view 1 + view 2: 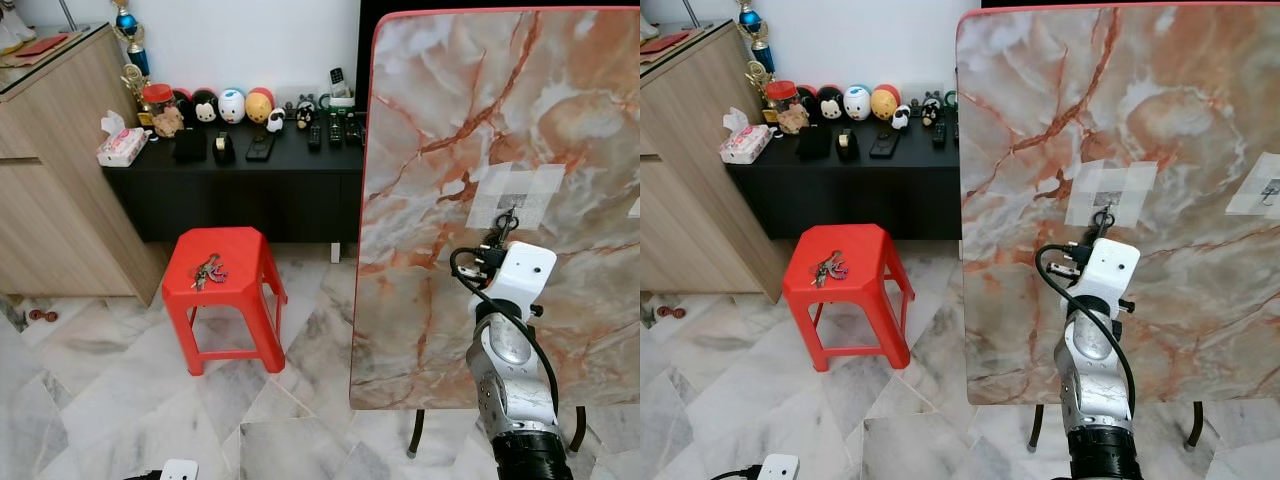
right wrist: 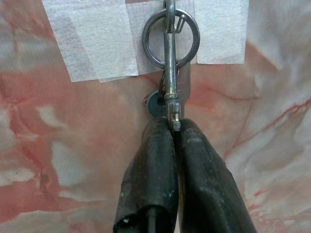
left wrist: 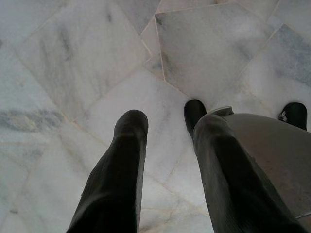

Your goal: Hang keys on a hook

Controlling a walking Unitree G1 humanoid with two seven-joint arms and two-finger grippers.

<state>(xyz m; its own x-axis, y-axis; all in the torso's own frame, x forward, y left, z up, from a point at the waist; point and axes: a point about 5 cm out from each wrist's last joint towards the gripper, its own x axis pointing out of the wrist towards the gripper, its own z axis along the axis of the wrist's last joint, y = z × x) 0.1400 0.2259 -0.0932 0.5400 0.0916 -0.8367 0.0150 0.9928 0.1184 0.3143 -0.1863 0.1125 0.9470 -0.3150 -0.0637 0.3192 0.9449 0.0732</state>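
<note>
The right gripper (image 2: 174, 127) is pinching the keys (image 2: 170, 73) against the taped hook (image 1: 511, 212) (ring apparently nearly seated), release remaining; the left gripper (image 3: 165, 121) is hanging parted.

Upended tabletop (image 1: 450, 150) at right, stool (image 1: 225, 290) left of it with keys (image 1: 208, 270) on top, cabinet (image 1: 250, 180) behind.
</note>
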